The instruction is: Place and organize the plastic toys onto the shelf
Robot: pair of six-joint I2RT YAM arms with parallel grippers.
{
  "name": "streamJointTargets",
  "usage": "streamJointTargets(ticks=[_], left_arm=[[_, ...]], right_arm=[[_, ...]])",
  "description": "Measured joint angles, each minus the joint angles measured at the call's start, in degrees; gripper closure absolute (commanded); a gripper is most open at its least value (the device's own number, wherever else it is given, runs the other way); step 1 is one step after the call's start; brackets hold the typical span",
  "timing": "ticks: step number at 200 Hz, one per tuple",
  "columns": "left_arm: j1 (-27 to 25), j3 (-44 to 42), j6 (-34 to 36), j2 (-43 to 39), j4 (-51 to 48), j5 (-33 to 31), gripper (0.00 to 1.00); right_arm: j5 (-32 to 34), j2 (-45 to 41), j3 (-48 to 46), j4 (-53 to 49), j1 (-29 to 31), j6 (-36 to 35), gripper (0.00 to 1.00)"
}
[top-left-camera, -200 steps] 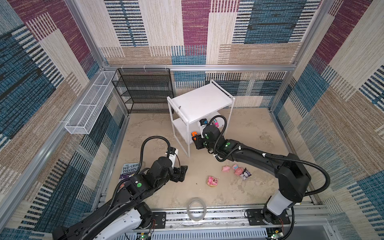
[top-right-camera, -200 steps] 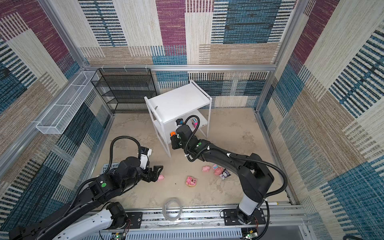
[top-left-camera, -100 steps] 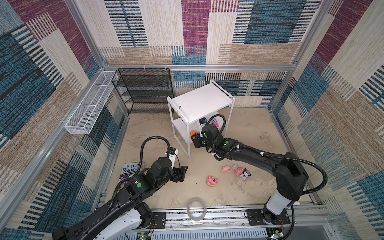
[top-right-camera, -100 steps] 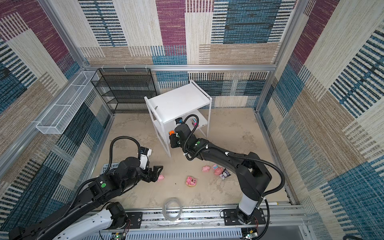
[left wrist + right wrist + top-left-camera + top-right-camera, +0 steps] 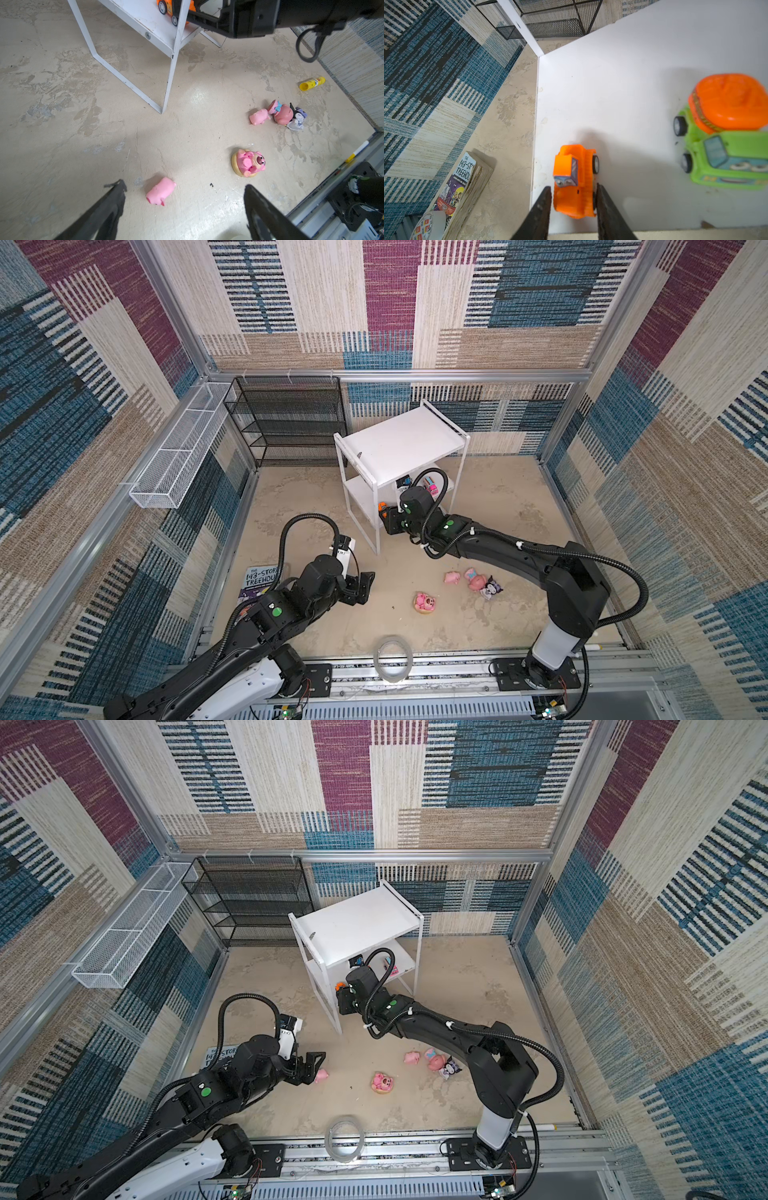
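Note:
The white shelf (image 5: 399, 443) stands at the back middle. On its lower board (image 5: 633, 72) sit an orange car (image 5: 575, 180) and a green-orange car (image 5: 724, 145). My right gripper (image 5: 573, 187) is open around the orange car, with a thin gap at one finger. A pink multicolour car (image 5: 432, 487) sits deeper on that board. My left gripper (image 5: 184, 185) hangs wide open over the floor, with a pink pig (image 5: 161, 191) lying between its fingers. Further off lie a pink bear (image 5: 248, 163), a second pig (image 5: 258, 117), a pink figure (image 5: 282, 114) and a black-white figure (image 5: 296, 120).
A purple-covered book (image 5: 259, 578) lies on the floor at the left beside my left arm. A clear tape roll (image 5: 392, 657) is at the front edge and a yellow tube (image 5: 311, 83) at the right wall. A black mesh rack (image 5: 291, 423) and a white wire basket (image 5: 178, 448) line the back left.
My right gripper's jaws have widened a little around the orange car on the lower board. The left arm has not moved.

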Motion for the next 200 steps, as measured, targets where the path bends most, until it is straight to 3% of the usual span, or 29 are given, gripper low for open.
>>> streamJointTargets(ticks=[117, 200], left_arm=[[0.00, 0.04, -0.02, 0.81, 0.11, 0.63, 0.10], [0.00, -2.29, -4.55, 3.87, -4.28, -0.04, 0.10]], right_arm=[[0.39, -4.11, -4.04, 0.46, 0.70, 0.57, 0.49], [1.81, -21.00, -19.26, -1.73, 3.08, 1.38, 0.30]])
